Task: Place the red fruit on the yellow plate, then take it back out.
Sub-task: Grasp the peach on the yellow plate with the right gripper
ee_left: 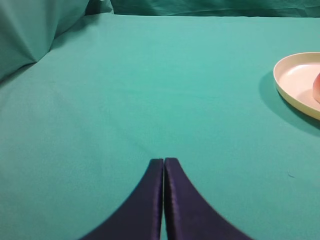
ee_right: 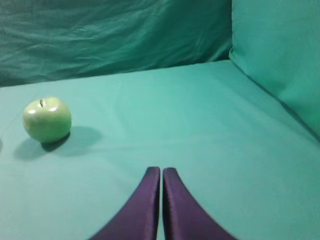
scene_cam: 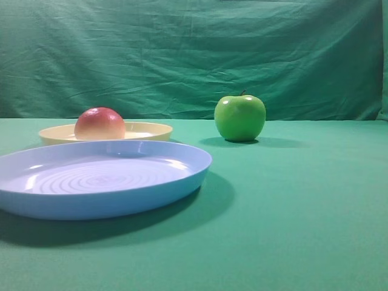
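Note:
The red fruit [scene_cam: 100, 123] rests inside the yellow plate [scene_cam: 151, 130] at the left of the exterior high view, behind a blue plate. In the left wrist view the yellow plate [ee_left: 295, 82] lies at the right edge, with a sliver of the red fruit [ee_left: 317, 87] on it. My left gripper [ee_left: 164, 160] is shut with nothing in it, low over bare cloth, well to the left of that plate. My right gripper [ee_right: 161, 169] is also shut and empty over the cloth. Neither gripper shows in the exterior high view.
A large light-blue plate [scene_cam: 182, 176] with concentric rings sits in front of the yellow one. A glossy green apple [scene_cam: 240, 117] stands to the right, and the right wrist view has the green apple [ee_right: 47, 119] at its left. Green cloth covers the table and hangs behind.

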You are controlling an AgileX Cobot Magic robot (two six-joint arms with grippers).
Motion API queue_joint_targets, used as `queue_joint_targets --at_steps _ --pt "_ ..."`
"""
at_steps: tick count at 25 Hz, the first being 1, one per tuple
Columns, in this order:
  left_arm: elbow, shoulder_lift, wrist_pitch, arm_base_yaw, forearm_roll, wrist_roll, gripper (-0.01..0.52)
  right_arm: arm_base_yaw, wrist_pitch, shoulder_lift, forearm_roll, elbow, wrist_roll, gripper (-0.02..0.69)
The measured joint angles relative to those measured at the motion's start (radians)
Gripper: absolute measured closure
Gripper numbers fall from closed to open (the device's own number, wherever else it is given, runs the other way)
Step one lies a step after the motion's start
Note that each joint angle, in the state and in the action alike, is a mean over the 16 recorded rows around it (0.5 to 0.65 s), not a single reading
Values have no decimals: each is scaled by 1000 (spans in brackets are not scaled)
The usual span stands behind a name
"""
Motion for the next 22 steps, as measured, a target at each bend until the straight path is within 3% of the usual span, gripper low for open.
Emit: queue_joint_targets --at_steps 9,22 --pt "0 0 0 0 0 0 514 73 187 156 66 -287 -48 665" --pt "0 0 0 0 0 0 514 302 488 536 163 -628 -132 665"
